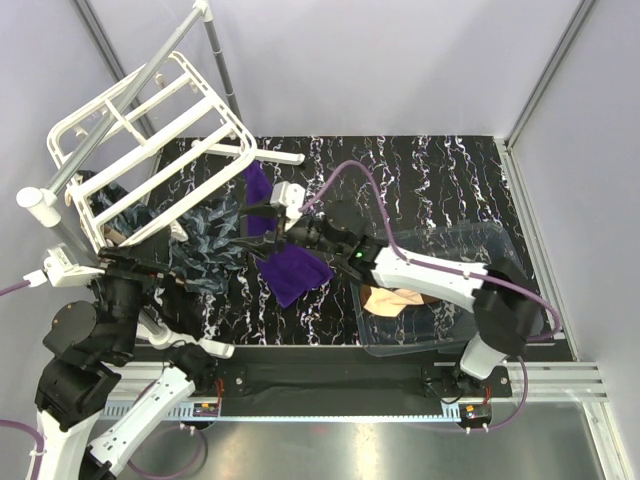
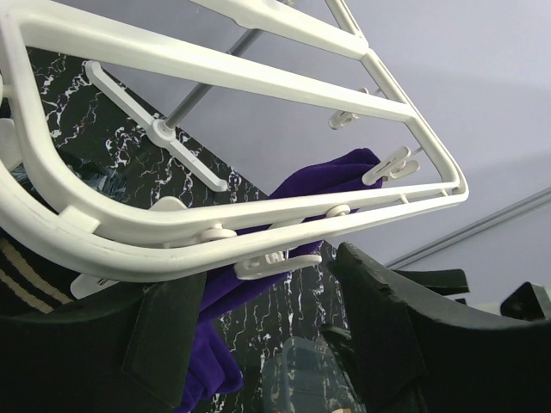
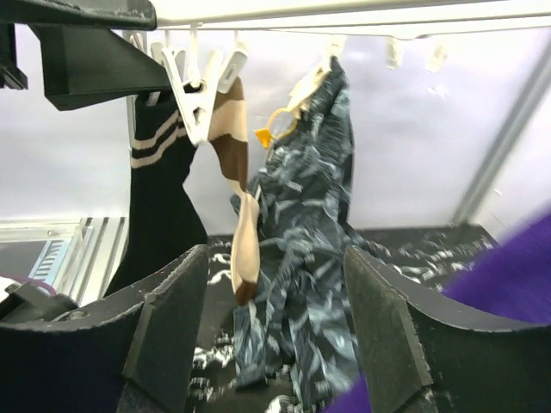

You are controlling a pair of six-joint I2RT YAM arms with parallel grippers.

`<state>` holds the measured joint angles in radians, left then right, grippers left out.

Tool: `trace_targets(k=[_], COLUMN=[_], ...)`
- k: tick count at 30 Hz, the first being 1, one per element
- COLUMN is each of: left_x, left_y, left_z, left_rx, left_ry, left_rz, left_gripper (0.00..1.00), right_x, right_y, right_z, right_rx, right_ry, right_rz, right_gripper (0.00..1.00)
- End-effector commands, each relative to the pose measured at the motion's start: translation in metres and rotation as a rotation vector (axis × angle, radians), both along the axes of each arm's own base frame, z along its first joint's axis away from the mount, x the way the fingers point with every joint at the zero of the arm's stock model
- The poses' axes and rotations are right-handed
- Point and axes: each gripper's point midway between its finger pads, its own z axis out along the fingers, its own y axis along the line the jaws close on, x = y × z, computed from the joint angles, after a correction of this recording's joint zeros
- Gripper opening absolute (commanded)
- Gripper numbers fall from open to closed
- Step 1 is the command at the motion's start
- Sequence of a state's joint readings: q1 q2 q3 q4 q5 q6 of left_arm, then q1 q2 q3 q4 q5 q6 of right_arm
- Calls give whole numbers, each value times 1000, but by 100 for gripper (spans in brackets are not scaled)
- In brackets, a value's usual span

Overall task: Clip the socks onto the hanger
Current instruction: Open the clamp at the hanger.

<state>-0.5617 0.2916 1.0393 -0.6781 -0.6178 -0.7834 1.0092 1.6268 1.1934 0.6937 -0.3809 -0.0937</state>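
The white hanger [image 1: 150,130] hangs tilted at the back left, and its bars fill the top of the left wrist view [image 2: 215,73]. Clipped to it in the right wrist view are a black sock with beige stripes [image 3: 159,202], a beige sock with brown cuff [image 3: 234,163] and a grey patterned sock [image 3: 301,258]. A peach sock [image 1: 392,300] lies in the clear bin. My right gripper [image 1: 258,228] [image 3: 275,258] is open and empty, facing the hanging socks. My left gripper [image 1: 185,272] [image 2: 267,284] is open and empty just under the hanger's edge, below a clip [image 2: 277,258].
A purple cloth [image 1: 292,270] hangs from the hanger's right corner and shows in both wrist views [image 2: 215,284] [image 3: 508,275]. The clear plastic bin [image 1: 480,245] stands at the right. The grey metal pole [image 1: 130,95] and white stand foot [image 1: 280,157] are at the back left.
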Motion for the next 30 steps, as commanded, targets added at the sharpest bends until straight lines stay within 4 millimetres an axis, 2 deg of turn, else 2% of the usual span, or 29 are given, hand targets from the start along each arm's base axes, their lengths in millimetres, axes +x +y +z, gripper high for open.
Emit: trace_targets(k=[1,3,8,9,10,12,13,21,26,30], left_x=[-5,-5,-5,-4,-4,-3,-3,-6,-6,-7], left_y=[10,10,9,8,7,6,6,7,6,6], left_z=[21,22,24,24,23,24,24,27,27,28], left_rx=[-48,-48,-51,-52,-50,-50,-48,-55,-58,-65], left_ry=[-75,-78,-85,-86,-84,-86,-85,-92,-90,-92], left_rz=[36,35,32,30,27,23,20,18,13,9], left_gripper=[67,67,68,68,68,68,68,68,68,68], right_x=[-16,-19,-13,-18,-15,-19,-19,-28,-32,-36], right_y=[18,25,42,47,52,59,64,81,90,95], right_z=[49,55,55,59,52,56,50,59,53,53], right_rx=[146,165,198,207,198,209,195,215,211,209], right_ry=[-129,-137,-104,-103,-91,-86,-77,-28,16,40], right_rz=[77,76,48,53,43,45,52,131,176,205], right_gripper=[72,73,74,74,73,73,72,67,62,61])
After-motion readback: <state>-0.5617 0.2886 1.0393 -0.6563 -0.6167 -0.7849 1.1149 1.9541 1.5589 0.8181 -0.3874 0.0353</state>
